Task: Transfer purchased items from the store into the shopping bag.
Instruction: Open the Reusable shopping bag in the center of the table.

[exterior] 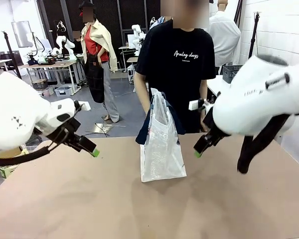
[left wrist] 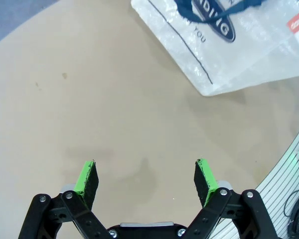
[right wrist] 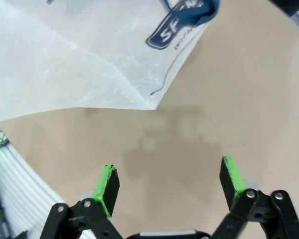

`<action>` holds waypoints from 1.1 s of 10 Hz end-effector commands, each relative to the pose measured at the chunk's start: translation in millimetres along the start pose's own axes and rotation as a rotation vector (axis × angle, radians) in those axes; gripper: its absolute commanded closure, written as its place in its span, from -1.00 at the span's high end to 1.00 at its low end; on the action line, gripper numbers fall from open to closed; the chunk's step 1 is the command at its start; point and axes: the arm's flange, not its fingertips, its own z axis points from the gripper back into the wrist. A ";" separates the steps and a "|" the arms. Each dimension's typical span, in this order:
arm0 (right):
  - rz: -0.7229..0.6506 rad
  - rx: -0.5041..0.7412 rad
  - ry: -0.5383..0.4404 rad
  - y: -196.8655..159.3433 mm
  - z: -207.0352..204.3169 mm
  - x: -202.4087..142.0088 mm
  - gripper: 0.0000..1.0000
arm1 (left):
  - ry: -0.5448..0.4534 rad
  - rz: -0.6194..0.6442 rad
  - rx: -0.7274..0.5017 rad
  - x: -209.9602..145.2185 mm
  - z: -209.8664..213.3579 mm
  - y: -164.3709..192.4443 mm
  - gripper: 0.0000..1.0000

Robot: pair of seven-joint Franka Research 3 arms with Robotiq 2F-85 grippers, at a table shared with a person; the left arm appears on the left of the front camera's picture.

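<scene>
Left end effector (exterior: pixel 92 152) and right end effector (exterior: pixel 198 152) hover wide open and empty above the surface (exterior: pixel 89 199). Between them, the shopping bag (exterior: pixel 162 149) stands upright near the far edge, before the person (exterior: pixel 177 59).

The tan table (exterior: pixel 65 199) carries the shopping bag (exterior: pixel 162 149) near its far edge; it seems upright.
</scene>
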 end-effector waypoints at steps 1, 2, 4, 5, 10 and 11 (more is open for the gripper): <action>0.043 -0.023 0.055 -17.8 34.3 33.8 1.00 | -0.001 -0.017 0.015 32.6 20.6 7.1 1.00; 0.054 0.001 0.052 -26.4 51.2 48.6 1.00 | 0.017 0.027 0.026 48.8 29.0 6.7 1.00; 0.063 0.018 0.037 -39.6 74.3 81.7 1.00 | -0.011 0.019 0.007 82.6 41.5 8.6 1.00; 0.047 -0.006 0.033 -40.9 84.6 100.2 1.00 | -0.018 0.039 0.022 102.5 46.9 6.2 1.00; 0.057 -0.021 0.008 -39.0 99.6 117.3 1.00 | -0.051 0.009 0.006 121.5 53.9 -1.8 1.00; 0.057 -0.021 0.008 -39.0 99.6 117.3 1.00 | -0.051 0.009 0.006 121.5 53.9 -1.8 1.00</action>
